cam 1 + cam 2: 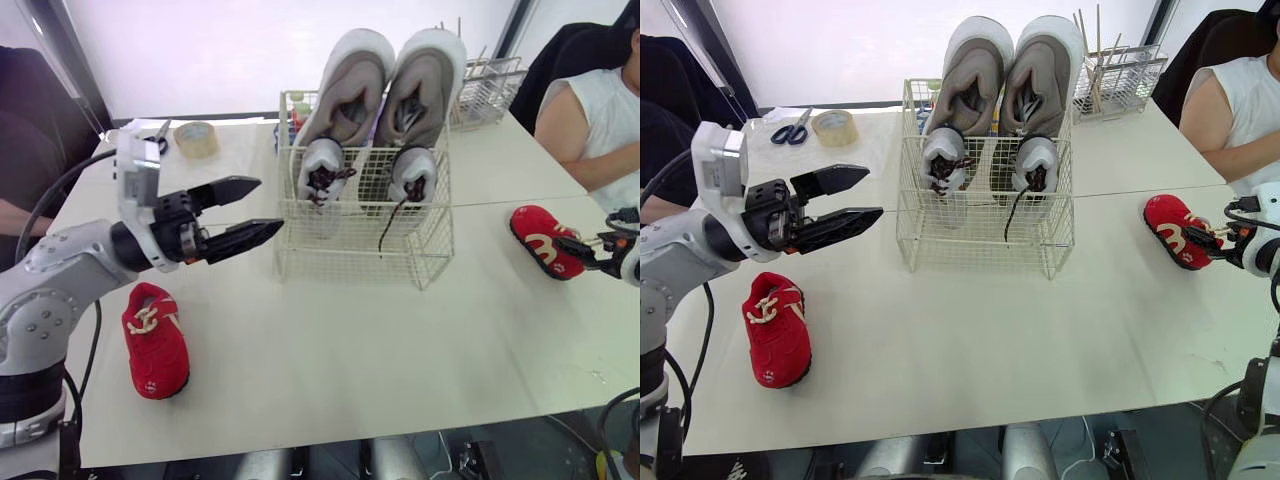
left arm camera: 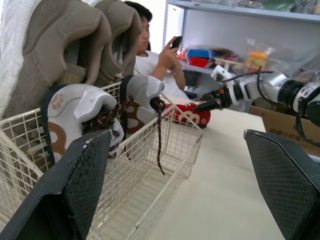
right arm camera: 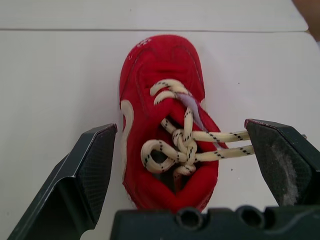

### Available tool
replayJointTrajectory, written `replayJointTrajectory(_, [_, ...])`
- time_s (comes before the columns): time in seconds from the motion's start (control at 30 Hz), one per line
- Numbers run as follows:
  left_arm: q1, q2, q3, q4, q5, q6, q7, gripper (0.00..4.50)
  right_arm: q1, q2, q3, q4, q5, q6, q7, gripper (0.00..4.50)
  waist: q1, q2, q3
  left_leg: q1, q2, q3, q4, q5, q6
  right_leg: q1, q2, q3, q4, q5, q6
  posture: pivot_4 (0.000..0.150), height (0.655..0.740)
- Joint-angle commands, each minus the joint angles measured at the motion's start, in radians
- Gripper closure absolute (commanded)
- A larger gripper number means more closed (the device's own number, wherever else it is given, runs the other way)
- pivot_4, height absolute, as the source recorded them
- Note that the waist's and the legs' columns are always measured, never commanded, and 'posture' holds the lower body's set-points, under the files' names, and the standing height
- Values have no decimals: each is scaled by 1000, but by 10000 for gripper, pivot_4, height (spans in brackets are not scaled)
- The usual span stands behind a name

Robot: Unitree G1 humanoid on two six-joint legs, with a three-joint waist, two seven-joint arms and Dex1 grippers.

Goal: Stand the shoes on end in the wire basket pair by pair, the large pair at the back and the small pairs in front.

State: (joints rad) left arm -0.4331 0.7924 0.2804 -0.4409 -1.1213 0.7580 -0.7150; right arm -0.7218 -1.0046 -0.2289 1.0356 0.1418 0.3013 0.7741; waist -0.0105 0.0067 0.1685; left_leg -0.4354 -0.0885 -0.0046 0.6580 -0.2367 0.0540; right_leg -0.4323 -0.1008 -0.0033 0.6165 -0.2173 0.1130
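Centrally on the pale table (image 1: 400, 360), in the upper middle of the frame, the wire basket (image 1: 345, 258); at its back, stood on end side by side and rising well above the rim, the large grey pair (image 1: 347, 95); just in front of those, inside the same basket and likewise on end, a small white pair (image 1: 322, 165) with dark laces trailing down.

Left of the basket, at middle left of the frame, the left gripper (image 1: 271, 204); held above the table, black fingers clearly apart, tips aimed at the basket's left wall and near it, clamped on nothing; from the left wrist, looking along those fingers, the basket and both pairs close ahead. Below that arm, in the lower left of the frame, one red shoe (image 1: 155, 342) lying sole-down on the table with cream laces tied, well apart from the basket.

At the far right, mid-height in the frame, the other red shoe (image 1: 1172, 232), also flat on the table; right at it, the right gripper (image 3: 179, 131), fingers spread wide with one on each side of the shoe's rear half, not closed on it; cream lace ends reaching toward one finger, contact impossible to tell.

Upper left of the frame: a tape roll (image 1: 197, 138) and scissors (image 1: 790, 130) on the table. Upper right: a second wire rack (image 1: 1120, 80) with thin sticks in it; beside it, at the right edge, a seated person (image 1: 600, 120) in a white sleeveless top.
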Motion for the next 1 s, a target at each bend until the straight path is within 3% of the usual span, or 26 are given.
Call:
replayJointTrajectory(0.03, [-3, -2, 26, -41, -7, -12, 16, 1130, -22, 4, 18, 51, -32, -50, -16, 0, -1, 0, 0, 0, 0, 0, 0, 1, -1, 0, 0, 0, 0, 0, 0, 1500, 7400])
replayJointTrajectory(0.23, [2, -3, 22, -46, 18, -22, 21, 1130, -36, 27, 39, 96, -46, -70, -11, 0, -1, 0, 0, 0, 0, 0, 0, 2, -2, 0, 0, 0, 0, 0, 0, 1500, 7400])
replayJointTrajectory(0.33, [-4, -9, 17, -41, 30, -28, 23, 0, -48, 35, 30, 101, -39, -89, -12, 8703, -2, 0, 0, 1, 0, 0, 0, 2, -2, 0, 1, 0, 0, 0, 0, 1500, 7400])
replayJointTrajectory(0.4, [-6, -12, 16, -40, 36, -29, 20, 0, -50, 34, 27, 97, -36, -95, -6, 19611, -2, 0, 0, 1, 0, 0, 0, 2, -2, 0, 1, 0, 0, 0, 0, 1500, 7400])
replayJointTrajectory(0.5, [-10, -16, 16, -36, 43, -31, 18, 0, -52, 23, 17, 88, -27, -106, 3, 30679, -1, 0, 0, 1, 0, 0, 0, 2, -2, 0, 1, 0, 0, 0, 0, 1500, 7400])
replayJointTrajectory(0.63, [-21, -20, 12, -26, 55, -34, 12, 0, -50, -7, -10, 26, -2, -130, 41, 38436, 1, 0, 0, 1, 0, 0, 0, 2, -2, 1, 1, 0, 0, 0, 0, 1500, 7400])
replayJointTrajectory(0.83, [-75, -8, 34, 37, 35, -14, 0, 0, -61, -42, -90, -299, 86, -110, 84, 39806, -2, 6, 4, 2, 0, 0, -1, 2, -1, 1, 2, 0, 0, 2, 3, 1500, 7400])
replayJointTrajectory(1.0, [-173, 7, 56, 144, -24, 35, -17, 0, -182, -55, -103, -618, 163, -70, 106, 39806, -2, 7, 5, 2, 0, 0, -4, 2, 0, -2, 2, 0, 2, 2, 4, 1500, 7400])
